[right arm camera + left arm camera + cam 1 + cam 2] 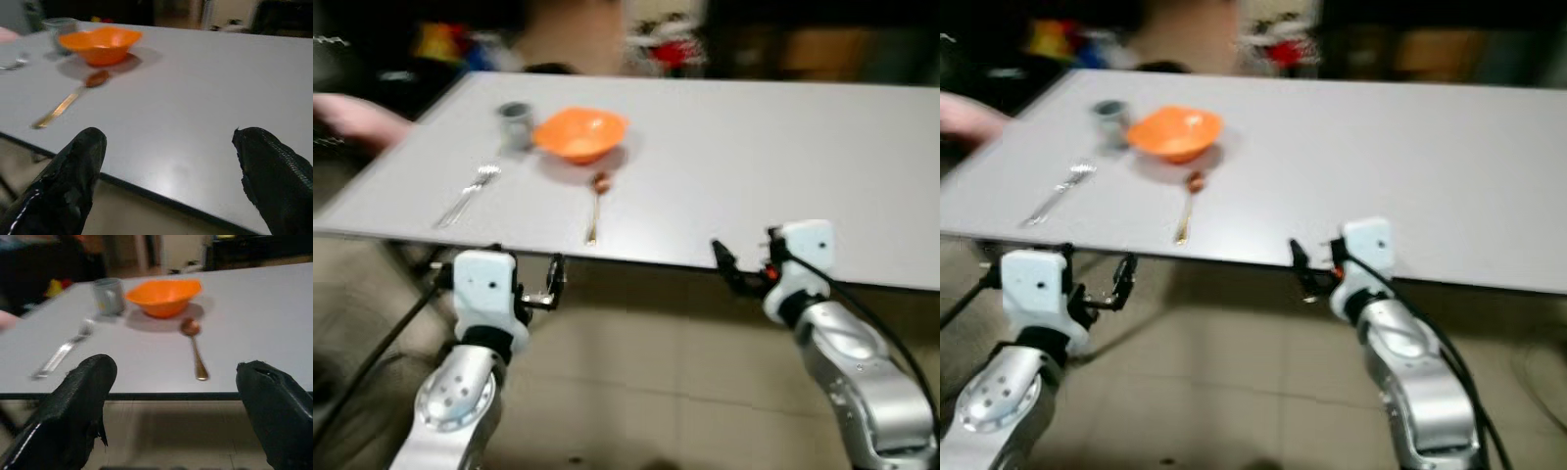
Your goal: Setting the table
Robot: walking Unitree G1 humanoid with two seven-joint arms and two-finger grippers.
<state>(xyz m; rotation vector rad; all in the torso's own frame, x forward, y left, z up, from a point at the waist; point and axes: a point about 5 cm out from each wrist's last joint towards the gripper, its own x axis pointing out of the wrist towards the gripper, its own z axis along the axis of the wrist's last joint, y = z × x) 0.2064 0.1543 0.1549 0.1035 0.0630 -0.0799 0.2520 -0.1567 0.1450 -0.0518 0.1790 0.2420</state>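
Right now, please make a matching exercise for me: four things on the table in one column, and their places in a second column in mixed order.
Things:
1. cup
2. bowl
3. fork
4. spoon

Places:
A. lying just in front of the bowl, handle towards the near table edge
B. farthest to the robot's left, lying near the table's left edge
C. between the cup and the open right half of the table
D. standing at the bowl's left side

Pairs: 1-D, 2-C, 3-B, 4-A

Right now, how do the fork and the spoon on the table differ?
The fork is silver; the spoon is gold-toned with a coppery bowl. The fork lies slanted to the left of the orange bowl, below the grey cup; the spoon lies nearly straight, just in front of the bowl. Both lie flat near the table's front edge.
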